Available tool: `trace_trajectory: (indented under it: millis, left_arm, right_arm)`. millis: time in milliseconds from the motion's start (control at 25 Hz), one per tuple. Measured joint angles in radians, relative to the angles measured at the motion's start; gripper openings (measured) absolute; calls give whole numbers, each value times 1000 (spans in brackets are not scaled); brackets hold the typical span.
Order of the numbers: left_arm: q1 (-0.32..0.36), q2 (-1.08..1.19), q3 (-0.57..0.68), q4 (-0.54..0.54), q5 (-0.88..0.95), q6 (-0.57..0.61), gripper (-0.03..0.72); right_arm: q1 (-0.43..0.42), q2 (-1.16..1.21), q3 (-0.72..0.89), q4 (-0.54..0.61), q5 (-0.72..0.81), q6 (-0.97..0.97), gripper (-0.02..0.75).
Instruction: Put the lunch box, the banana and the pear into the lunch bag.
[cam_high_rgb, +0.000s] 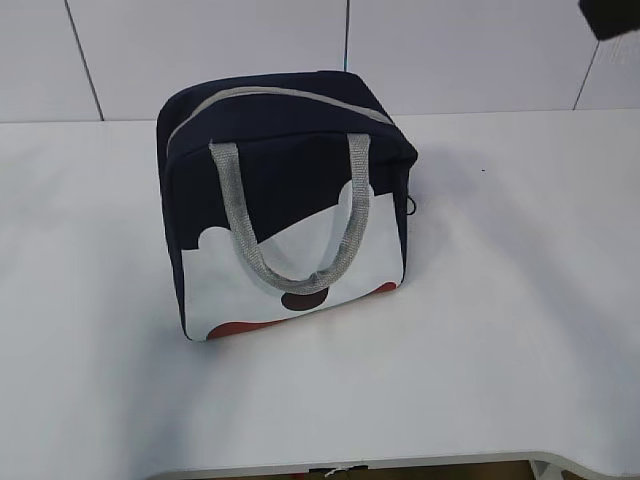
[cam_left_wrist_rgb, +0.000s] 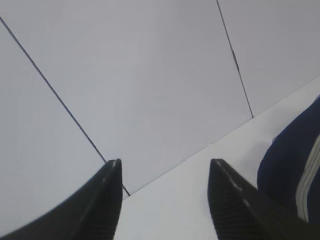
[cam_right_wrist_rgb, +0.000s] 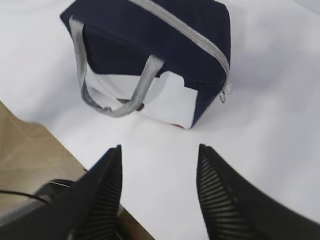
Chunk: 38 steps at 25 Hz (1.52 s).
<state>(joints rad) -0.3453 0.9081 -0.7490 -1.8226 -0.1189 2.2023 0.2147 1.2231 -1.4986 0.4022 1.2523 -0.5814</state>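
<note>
The navy lunch bag (cam_high_rgb: 285, 200) stands upright in the middle of the white table, its grey zipper closed along the top and its white, red and black side facing the camera. It also shows in the right wrist view (cam_right_wrist_rgb: 155, 55) and at the right edge of the left wrist view (cam_left_wrist_rgb: 297, 165). My left gripper (cam_left_wrist_rgb: 165, 165) is open and empty, raised to the left of the bag. My right gripper (cam_right_wrist_rgb: 159, 150) is open and empty, held above the table's front edge. The lunch box, banana and pear are out of view.
The white table (cam_high_rgb: 520, 300) spreads around the bag, with its front edge (cam_high_rgb: 400, 465) low in the exterior view. A panelled white wall (cam_high_rgb: 200, 50) stands behind. A dark part of an arm (cam_high_rgb: 612, 15) shows at the top right. Brown floor (cam_right_wrist_rgb: 30, 155) lies below the table edge.
</note>
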Motion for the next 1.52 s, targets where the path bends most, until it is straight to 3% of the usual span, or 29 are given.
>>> trace_trajectory:
  millis: [200,640,1120,1520]
  left_arm:
    - [0,-46,0,-2,-17,0,400]
    - [0,-53,0,-6,-19,0,400]
    - [0,-53,0,-6,-24,-2,400]
    - [0,-53,0,-6,-24,-2,400]
  right_arm:
    - [50,-113,74,-150,4,80,406]
    - [50,-413,298,-354,11,259,406]
    - [50,-761,525,-412,14,354,406]
    - [50,-1036,798,-414,-75,413,406]
